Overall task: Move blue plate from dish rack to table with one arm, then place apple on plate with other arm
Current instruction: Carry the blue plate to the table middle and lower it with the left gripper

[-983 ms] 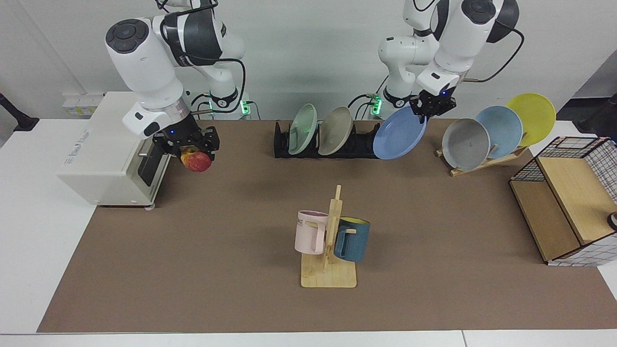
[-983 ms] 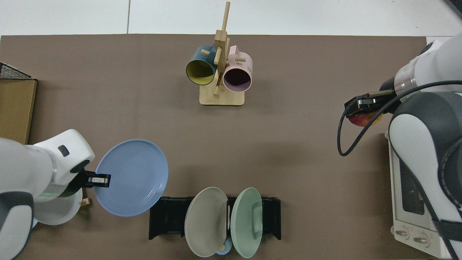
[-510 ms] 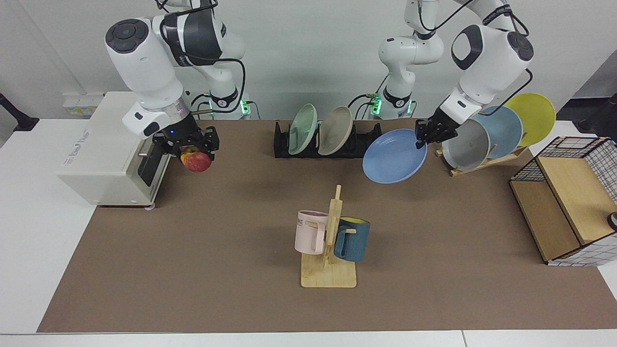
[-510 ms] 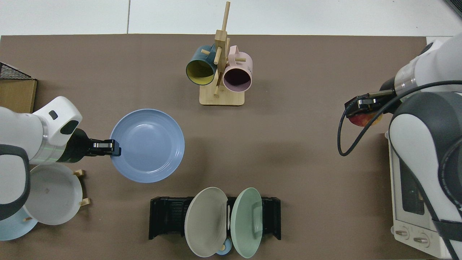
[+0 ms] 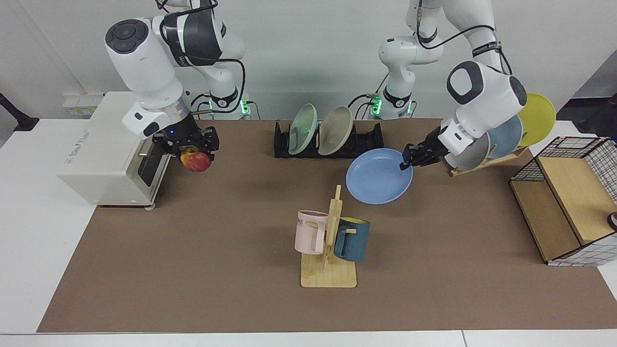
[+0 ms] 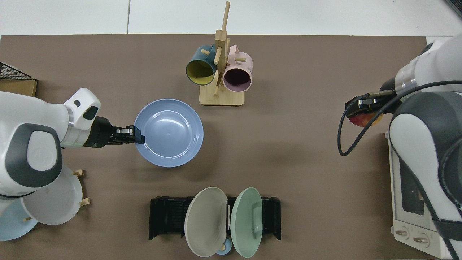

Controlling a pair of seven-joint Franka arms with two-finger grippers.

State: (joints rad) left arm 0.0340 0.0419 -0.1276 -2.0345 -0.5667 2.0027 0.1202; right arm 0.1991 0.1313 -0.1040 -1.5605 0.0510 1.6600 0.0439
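Black dish rack (image 5: 281, 140) holds two plates (image 5: 319, 123).

My two arms are alike: glossy white rounded shells with dark grey to black joint bands and round black caps at the elbows. My right arm (image 5: 144, 62) carries a black cable looping along its upper links, and a small blue light glows on its wrist above my right gripper (image 5: 193, 144). My left arm (image 5: 482, 96) has thin black cables along it too. My left gripper (image 5: 409, 156) is black, like the other. Green lights shine at both bases.
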